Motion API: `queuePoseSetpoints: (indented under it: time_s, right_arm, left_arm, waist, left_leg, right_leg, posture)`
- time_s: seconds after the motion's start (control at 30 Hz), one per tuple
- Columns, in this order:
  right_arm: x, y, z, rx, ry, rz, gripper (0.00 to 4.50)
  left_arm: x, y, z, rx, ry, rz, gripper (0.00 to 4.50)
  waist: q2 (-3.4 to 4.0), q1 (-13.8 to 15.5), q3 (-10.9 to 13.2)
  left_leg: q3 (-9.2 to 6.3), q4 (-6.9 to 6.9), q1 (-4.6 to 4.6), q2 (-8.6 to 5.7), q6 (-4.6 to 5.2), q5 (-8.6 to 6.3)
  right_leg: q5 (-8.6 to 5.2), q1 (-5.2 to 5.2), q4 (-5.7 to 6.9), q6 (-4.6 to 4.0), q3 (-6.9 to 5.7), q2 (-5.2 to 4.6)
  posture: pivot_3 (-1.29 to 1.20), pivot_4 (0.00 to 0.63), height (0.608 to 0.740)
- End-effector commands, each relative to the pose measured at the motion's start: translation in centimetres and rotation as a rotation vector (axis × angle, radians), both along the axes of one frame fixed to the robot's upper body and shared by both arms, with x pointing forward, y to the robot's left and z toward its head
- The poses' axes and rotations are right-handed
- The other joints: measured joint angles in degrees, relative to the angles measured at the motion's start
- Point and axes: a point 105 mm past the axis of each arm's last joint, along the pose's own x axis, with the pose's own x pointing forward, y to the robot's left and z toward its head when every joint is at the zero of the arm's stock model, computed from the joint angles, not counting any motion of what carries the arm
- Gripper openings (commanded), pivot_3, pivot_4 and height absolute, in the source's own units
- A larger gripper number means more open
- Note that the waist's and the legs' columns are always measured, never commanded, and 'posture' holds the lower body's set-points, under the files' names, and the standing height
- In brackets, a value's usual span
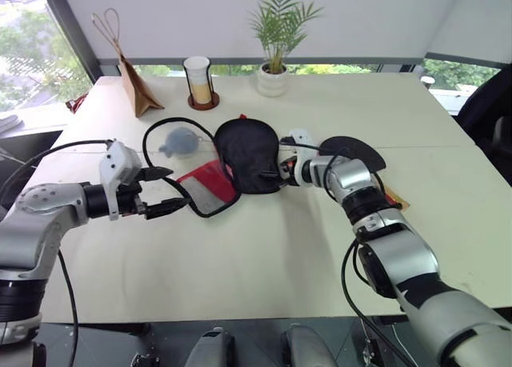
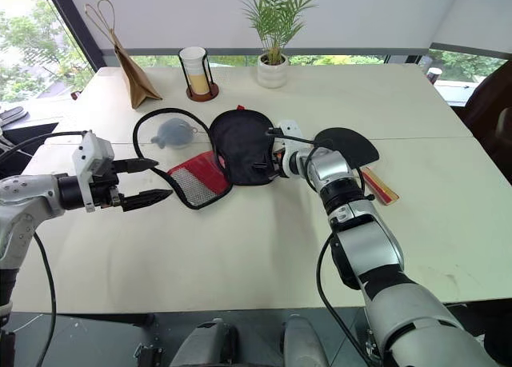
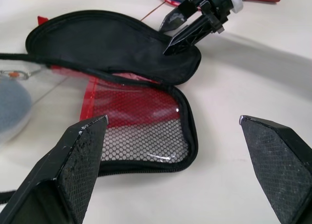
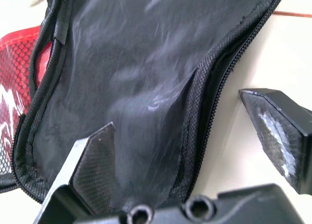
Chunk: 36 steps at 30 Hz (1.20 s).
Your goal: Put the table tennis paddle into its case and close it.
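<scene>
L eye view: case point(image 1: 248, 155) lies flat mid-desk point(image 1: 264, 255), unzipped, black top flap spread out, red mesh panel point(image 1: 210, 187) folded out toward robot's left. Black loop point(image 1: 152, 139) is the zip rim of the case's clear flap, fluffy ball point(image 1: 180, 141) showing through it, on the far left side. Paddle point(image 1: 356, 153) still on the desk to the right of the case, black face up, partly hidden behind R forearm; not in the case. R gripper point(image 1: 282, 173) sits at the case's right edge, over the zip rim. L gripper point(image 1: 164, 191) hovers just left of the red panel, jaws wide, holding nothing.

R eye view: same layout. Paddle handle point(image 2: 380, 187) pokes out beyond R arm, striped red/wood. Case and paddle near each other, look apart. Paper bag point(image 2: 132, 71), cup in holder point(image 2: 196, 75), pot plant point(image 2: 274, 63) at the desk's far edge, well clear.

L wrist view: L jaws open wide, empty, aimed at the red mesh end. R gripper tips rest at or on the black flap; contact likely, can't confirm.

R wrist view: R jaws open, straddling the case's zip edge, one finger over fabric, one over bare desk; not clamped on anything yet.

Progress, my read: early. Case open, nothing inserted, zip undone. Left to do: lift/hold flap, pick up paddle, slide in, zip shut.
</scene>
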Motion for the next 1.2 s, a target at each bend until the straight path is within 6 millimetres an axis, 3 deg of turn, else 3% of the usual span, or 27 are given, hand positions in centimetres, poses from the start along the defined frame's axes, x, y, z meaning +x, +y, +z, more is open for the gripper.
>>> queuePoseSetpoints:
  time_s: [0.03,0.23,0.53,0.77,1.1,1.2]
  right_arm:
    - [-0.3,1.4,0.1,0.012,0.0,0.047,3.17]
    - [-1.3,2.1,-0.8,-0.046,-0.004,0.123,0.06]
    - [-4.4,0.5,-0.6,-0.078,0.004,0.204,0.06]
    - [-8.5,-3.0,0.2,-0.141,0.026,0.293,0.06]
    - [-9.7,-8.4,0.1,-0.255,0.023,0.283,0.06]
    - [-10.0,-9.0,0.1,-0.247,0.039,0.264,0.06]
  left_arm:
    - [-0.4,0.3,1.4,0.005,-0.051,0.006,4.5]
    - [-0.2,0.4,1.6,0.01,-0.059,0.013,4.5]
    - [0.1,0.4,1.6,0.013,-0.063,0.011,4.5]
    - [0.5,0.2,1.5,0.017,-0.062,-0.003,4.5]
    - [0.7,-0.3,1.3,0.021,-0.058,-0.033,4.5]
    - [0.7,-0.3,1.2,0.024,-0.058,-0.036,4.5]
  waist:
    - [0.0,-0.07,0.0]
    - [0.0,-0.06,0.0]
    - [0.01,0.4,0.0]
    - [0.01,1.67,0.0]
    - [0.01,1.83,0.0]
    - [0.01,1.96,0.0]
  left_leg:
    - [0.0,-0.01,0.0,0.0,0.0,0.0]
    - [0.0,-0.03,0.0,0.0,-0.01,0.0]
    - [-0.05,0.0,0.0,-0.03,-0.01,0.0]
    - [-0.06,0.01,-0.01,-0.11,0.03,-0.02]
    - [-0.03,0.04,-0.01,-0.12,0.03,-0.02]
    - [-0.04,0.04,-0.01,-0.12,0.03,-0.02]
  right_leg:
    - [0.0,-0.01,0.01,0.0,0.0,0.0]
    - [0.0,-0.04,0.02,0.0,0.0,0.0]
    - [0.0,0.01,0.02,0.0,0.0,-0.04]
    - [0.0,0.01,0.0,0.0,0.02,-0.11]
    - [0.0,0.03,-0.04,0.0,0.03,-0.12]
    - [0.0,0.06,-0.06,0.0,0.03,-0.12]
  posture:
    - [0.0,0.15,0.74]
    - [0.0,0.15,0.74]
    - [0.0,0.15,0.74]
    - [0.0,0.15,0.74]
    - [0.0,0.15,0.74]
    - [0.0,0.15,0.74]
